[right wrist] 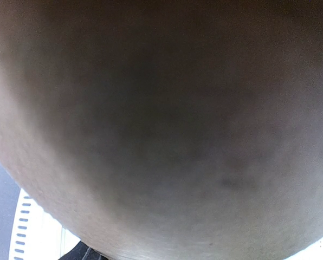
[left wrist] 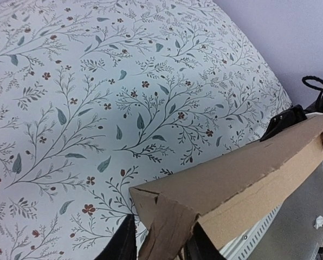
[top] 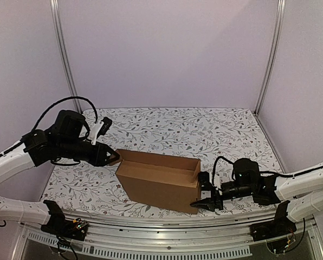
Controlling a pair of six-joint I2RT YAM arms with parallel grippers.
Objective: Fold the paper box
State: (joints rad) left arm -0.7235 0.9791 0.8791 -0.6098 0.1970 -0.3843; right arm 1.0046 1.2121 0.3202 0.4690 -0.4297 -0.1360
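The paper box (top: 159,187) is plain brown cardboard, standing open-topped near the table's front edge, about in the middle. My left gripper (top: 114,157) is at its far left corner. In the left wrist view a creased end flap of the paper box (left wrist: 248,168) runs down between the two black fingers (left wrist: 121,244), and my left gripper (left wrist: 161,241) is closing on it. My right gripper (top: 202,192) is against the box's right end wall with its jaws apart. The right wrist view is filled with blurred cardboard (right wrist: 161,130), and the fingers there are hidden.
The floral tablecloth (top: 178,127) stretches behind the box to the pale back wall. Vertical frame posts (top: 64,54) stand at the rear corners. A metal rail (top: 167,238) runs along the front edge between the arm bases.
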